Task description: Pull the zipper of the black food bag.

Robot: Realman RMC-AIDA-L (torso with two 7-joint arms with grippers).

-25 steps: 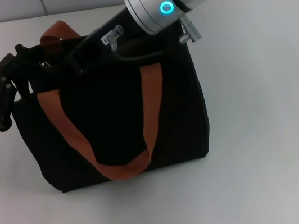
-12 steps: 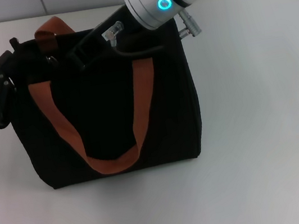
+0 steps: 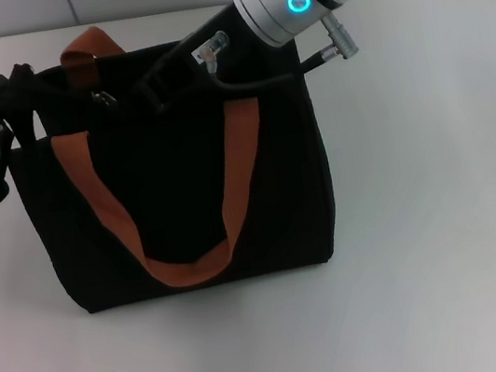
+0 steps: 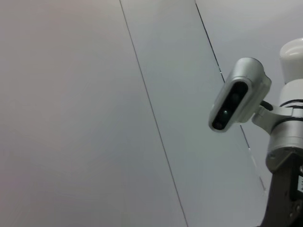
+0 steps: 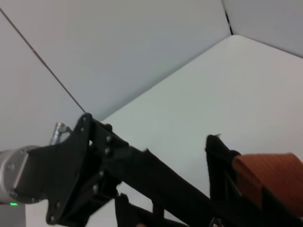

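Bag and both claws crowd the far left part of the white table [image 3: 445,240] in the head view. The black food bag [image 3: 184,196] stands upright, its front face toward the camera, one orange-brown strap handle [image 3: 188,252] hanging in a loop down that face and the second handle [image 3: 85,53] rising above the top edge at the left rear.

The right gripper [image 3: 144,94] comes down from the silver arm with the lit blue ring [image 3: 297,2] and reaches along the bag's top edge; its black fingers blend into the black fabric, and they are shut, but whether on something cannot be told. The zipper [image 3: 105,98] shows as a small silver glint on the top edge, just beside that claw's tip, on the side toward the left gripper.

The left gripper [image 3: 20,90] is at the bag's upper left corner, its black linkage touching or pinching the fabric there; the dark fabric hides the fingertips, but this gripper is shut too. The zipper lies between the two claws, nearer the right one.

The right wrist view shows the left gripper's black linkage [image 5: 90,170] stretching toward the orange-brown strap [image 5: 267,175]. The left wrist view shows only wall panels and the right arm with its wrist camera [image 4: 236,100].
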